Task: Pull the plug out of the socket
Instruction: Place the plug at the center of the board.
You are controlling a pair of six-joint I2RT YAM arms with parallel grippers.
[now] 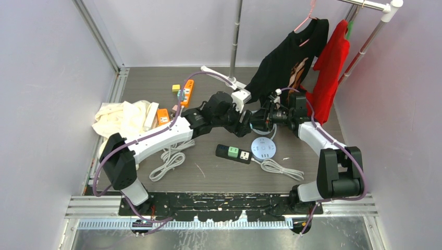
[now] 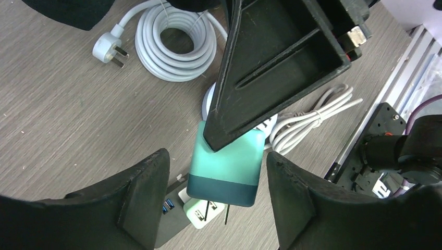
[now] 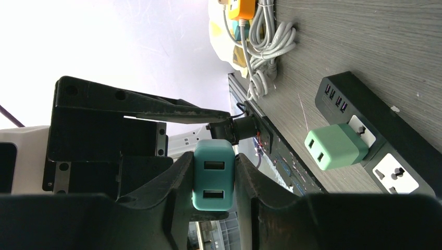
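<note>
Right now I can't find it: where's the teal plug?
Left wrist view, centre: teal plug clamped in the right gripper, flanked by the open left gripper, near the black strip.

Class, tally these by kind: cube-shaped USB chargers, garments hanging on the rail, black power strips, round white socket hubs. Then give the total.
Cube-shaped USB chargers: 2 (teal charger clamped in the right gripper; mint-green charger plugged into the strip)
Hanging garments: 2 (black shirt; red top)
Black power strip: 1
Round white socket hub: 1
Total: 6
</note>
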